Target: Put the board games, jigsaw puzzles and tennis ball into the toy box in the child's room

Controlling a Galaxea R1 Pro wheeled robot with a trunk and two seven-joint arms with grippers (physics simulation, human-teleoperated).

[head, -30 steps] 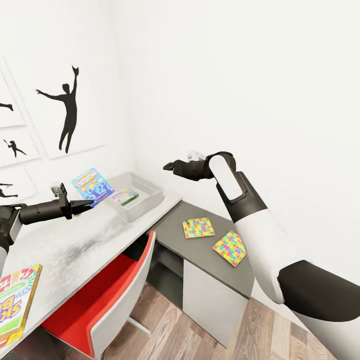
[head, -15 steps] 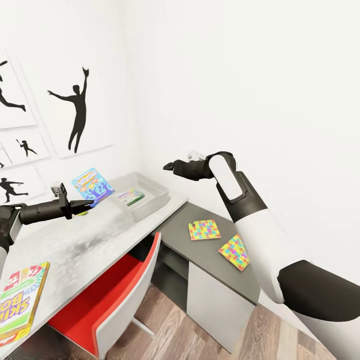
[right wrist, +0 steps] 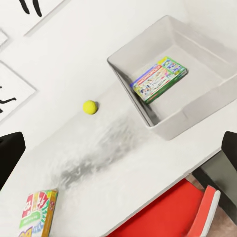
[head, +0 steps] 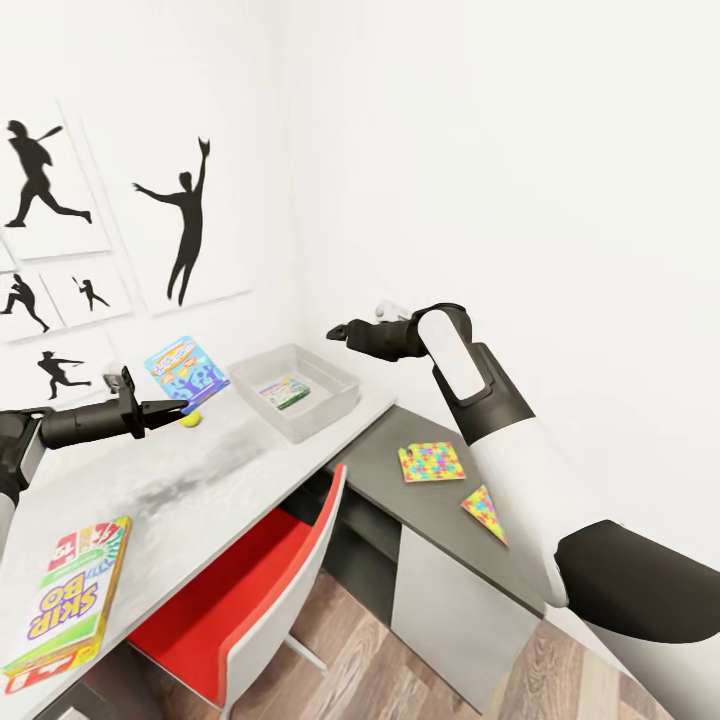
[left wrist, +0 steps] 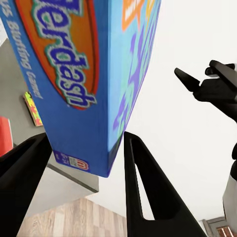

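Blue with orange print, one board game [head: 186, 372] is pinched by its lower edge between the two fingers of the left gripper [head: 176, 406], held up in the air above the table [head: 170, 480], just short of the toy box [head: 296, 390]. From the left wrist camera the fingers [left wrist: 140, 182] press on both faces of the box [left wrist: 94, 74] — clamped, not loose.

Inside the toy box a second, green-edged board game [right wrist: 159, 78] lies flat on the bin floor [right wrist: 197, 94]. The tennis ball [head: 190, 419] sits on the table beside the toy box, just under the left gripper; the right wrist camera shows it [right wrist: 90, 106] apart from the bin. A third game box marked "Skip-Bo" [head: 72, 600] lies at the table's near end, far from the toy box.

On the lower dark cabinet top [head: 440, 500], to the toy box's right, one jigsaw puzzle [head: 431, 462] lies flat and the other [head: 485, 511] is partly hidden behind the right arm.

The right gripper [head: 335, 331] hangs in the air above the toy box, holding nothing — whether its fingers are spread I cannot tell. A red chair [head: 250, 590] is tucked under the table.
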